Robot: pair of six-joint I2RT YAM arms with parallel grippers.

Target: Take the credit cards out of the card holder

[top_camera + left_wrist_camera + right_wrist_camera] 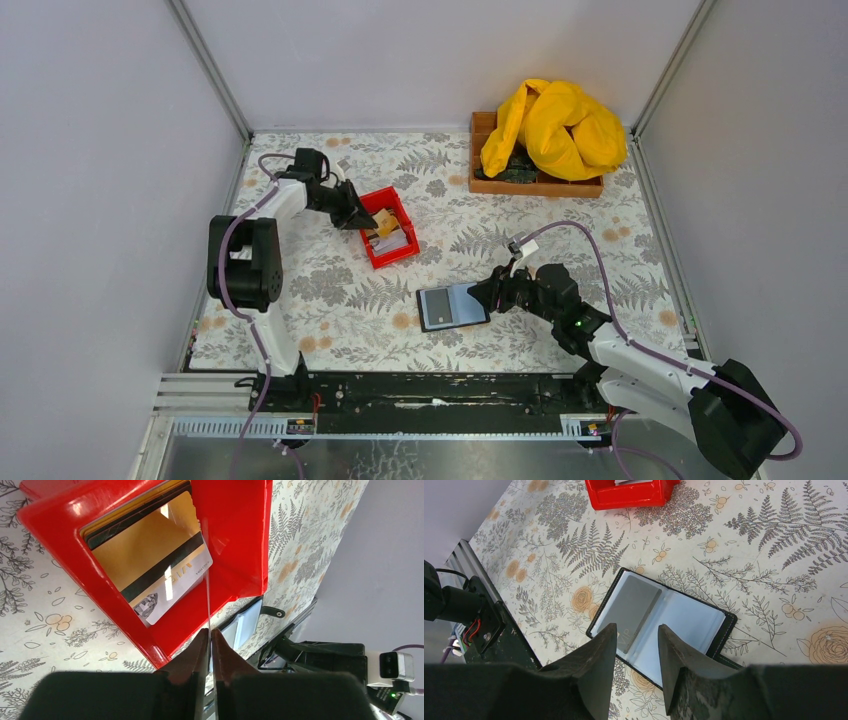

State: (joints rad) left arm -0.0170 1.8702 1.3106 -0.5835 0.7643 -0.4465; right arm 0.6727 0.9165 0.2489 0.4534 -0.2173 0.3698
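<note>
Because the credit cards (165,580) looked light, stiff and slick-faced, I judged that each would handle best pinched firmly by an exposed short end or across its thin edges. A loose squeeze on the glossy faces would let it slip.

The card holder (689,622) lay open and flat on the bench (749,540) in front of the right arm. It was black outside, with grey-blue inner faces and clear pockets. Soft and light as it seemed, it would probably drag along when a card was pulled unless pinned.

A grey card (634,610) marked VIP sat in its left-hand pocket. It looked like the only one in there, though other sleeves could hide more.

The right gripper (638,628) hovered at the holder's right-hand half with its fingers spread, holding nothing. Well apart from it, the left gripper (210,632) was pressed together on a held card (206,580), seen edge-on as a pale line above the red bin (235,530).

Inside the bin lay a gold card (145,550) with a dark stripe and a white end, stacked on darker ones.
</note>
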